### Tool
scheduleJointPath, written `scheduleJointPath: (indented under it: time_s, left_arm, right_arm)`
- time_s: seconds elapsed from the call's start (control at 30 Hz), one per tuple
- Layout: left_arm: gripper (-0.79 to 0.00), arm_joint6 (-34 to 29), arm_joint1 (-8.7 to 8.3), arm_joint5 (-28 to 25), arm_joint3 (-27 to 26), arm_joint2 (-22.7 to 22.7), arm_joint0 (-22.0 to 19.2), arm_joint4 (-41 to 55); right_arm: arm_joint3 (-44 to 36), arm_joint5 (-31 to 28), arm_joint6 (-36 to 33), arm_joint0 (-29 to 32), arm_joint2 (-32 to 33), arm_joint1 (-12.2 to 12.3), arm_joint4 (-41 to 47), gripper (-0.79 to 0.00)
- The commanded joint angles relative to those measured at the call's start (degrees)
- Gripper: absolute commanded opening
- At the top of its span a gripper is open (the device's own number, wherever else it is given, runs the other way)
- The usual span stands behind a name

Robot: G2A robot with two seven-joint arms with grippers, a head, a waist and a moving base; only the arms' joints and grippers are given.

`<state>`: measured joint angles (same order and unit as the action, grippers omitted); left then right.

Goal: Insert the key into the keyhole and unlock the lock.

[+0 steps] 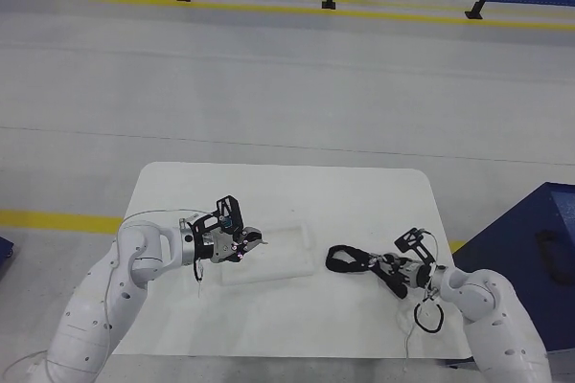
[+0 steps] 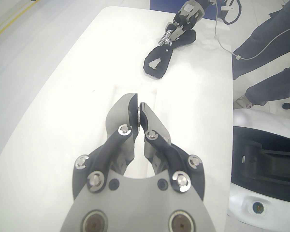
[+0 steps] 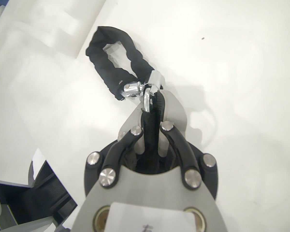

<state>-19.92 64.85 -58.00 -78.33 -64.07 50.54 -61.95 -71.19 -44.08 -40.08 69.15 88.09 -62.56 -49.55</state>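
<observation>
Pinching small metal key [image 2: 138,116] w/ pads nearly shut, left pincer [image 2: 138,103] is hovering over white foam tray [image 1: 286,260]. Right pincer [image 3: 154,101] is clamping one end of black-sleeved chain lock [image 3: 106,69]; rest is lying on bench [image 1: 268,330] near tray.

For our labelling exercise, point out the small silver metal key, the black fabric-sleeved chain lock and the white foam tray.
small silver metal key [image 2: 138,115], left wrist view, its exposed edge.
black fabric-sleeved chain lock [image 3: 104,71], right wrist view, the loop's sleeve.
white foam tray [image 1: 283,260], top view, bare surface.
</observation>
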Motion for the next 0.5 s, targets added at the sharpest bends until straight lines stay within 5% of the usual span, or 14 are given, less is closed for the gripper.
scheduleJointPath:
  time_s: [0.0, 0.33, 0.47]
  left_arm:
    - [-0.785, 0.00, 0.00, 0.00, 0.00, 0.00, 0.00, 0.00]
    - [-0.785, 0.00, 0.00, 0.00, 0.00, 0.00, 0.00, 0.00]
    - [-0.785, 0.00, 0.00, 0.00, 0.00, 0.00, 0.00, 0.00]
  right_arm:
    - [0.44, -1.38, -0.22, 0.26, 0.11, 0.18, 2.24, -0.785]
    - [5.80, -13.34, -0.08, -0.18, 2.94, 1.55, 20.82, -0.785]
    - [6.94, -13.69, -1.89, -0.12, 2.47, 1.87, 25.37, -0.785]
